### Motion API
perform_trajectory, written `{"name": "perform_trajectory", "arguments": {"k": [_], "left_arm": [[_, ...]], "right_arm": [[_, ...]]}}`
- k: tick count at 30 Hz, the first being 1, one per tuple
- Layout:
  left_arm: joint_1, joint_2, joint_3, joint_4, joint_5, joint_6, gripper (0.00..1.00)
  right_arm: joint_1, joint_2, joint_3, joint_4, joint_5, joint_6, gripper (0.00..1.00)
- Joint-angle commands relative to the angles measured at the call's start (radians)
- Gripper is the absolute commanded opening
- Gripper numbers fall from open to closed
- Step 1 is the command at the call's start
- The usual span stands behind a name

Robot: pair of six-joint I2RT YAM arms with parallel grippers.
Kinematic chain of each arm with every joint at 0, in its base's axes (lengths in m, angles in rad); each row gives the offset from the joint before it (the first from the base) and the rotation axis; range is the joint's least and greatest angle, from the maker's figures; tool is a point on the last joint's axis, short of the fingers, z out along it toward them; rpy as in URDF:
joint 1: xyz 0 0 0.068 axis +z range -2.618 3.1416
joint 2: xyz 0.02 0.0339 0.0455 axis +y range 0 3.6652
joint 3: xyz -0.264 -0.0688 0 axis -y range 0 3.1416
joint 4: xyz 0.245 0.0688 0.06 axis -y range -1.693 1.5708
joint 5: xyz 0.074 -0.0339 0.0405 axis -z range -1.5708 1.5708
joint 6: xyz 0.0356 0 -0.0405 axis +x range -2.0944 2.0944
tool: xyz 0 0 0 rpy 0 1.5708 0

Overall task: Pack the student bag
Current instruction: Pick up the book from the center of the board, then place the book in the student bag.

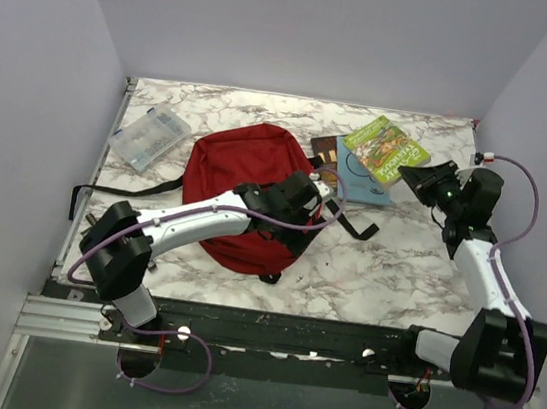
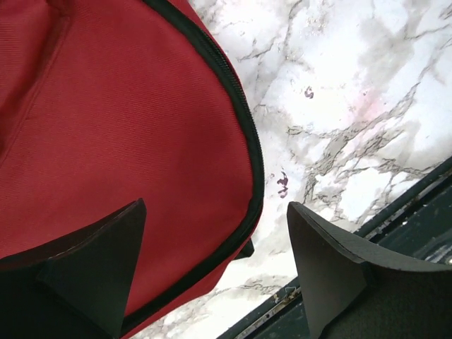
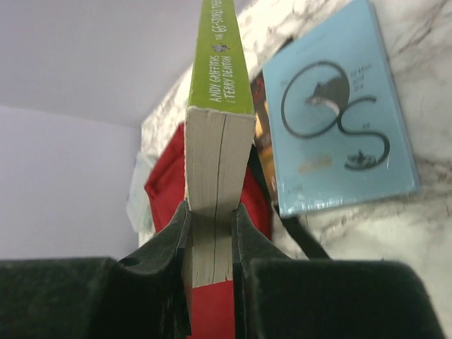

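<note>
Toward the left-middle of the marble worktop [image 1: 396,271]: student bag [image 1: 244,160], dark red, lying flat, one black strap [image 1: 124,188] trailing off to the left edge. Stretched across its near half, the left arm, with the left claw [image 1: 313,195] at the bag's right-hand side. From the left wrist: claw [image 2: 215,208] spread wide and holding nothing, one finger [image 2: 106,261] over red fabric, the other over bare marble, the bag's black zipper seam curving between them.

Further right, near the back: right claw [image 1: 417,175] closed on a green paperback [image 1: 387,149]. From the right wrist: claw [image 3: 212,212] clamped tight on the page block, green spine [image 3: 219,63] pointing away, lettered ANDY GRIFFITHS & TERRY DENTON. Partly beneath the paperback, a light blue book [image 1: 362,184] flat on the marble, and a dark brown book [image 1: 326,151] tucked under that, just beside the bag. Cannot tell whether the paperback touches the blue book.

Back left, apart from the bag: clear plastic case [image 1: 149,138].
</note>
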Motion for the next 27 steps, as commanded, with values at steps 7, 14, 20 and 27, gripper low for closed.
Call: {"name": "perform_trajectory", "arguments": {"k": [7, 14, 20, 27], "left_arm": [[-0.039, 0.166, 0.101, -0.029, -0.145, -0.028, 0.75], [-0.032, 0.178, 0.11, -0.031, -0.157, -0.003, 0.23], [-0.009, 0.118, 0.145, -0.058, -0.206, -0.014, 0.0], [0.001, -0.001, 0.261, -0.076, -0.398, 0.029, 0.0]], "right_arm": [[0.058, -0.312, -0.036, -0.446, -0.054, -0.176, 0.0], [0.059, -0.414, -0.026, -0.635, -0.07, -0.223, 0.0], [0.061, -0.453, 0.059, -0.841, -0.093, -0.282, 0.0], [0.077, -0.477, 0.092, -0.963, -0.245, -0.263, 0.0]]}}
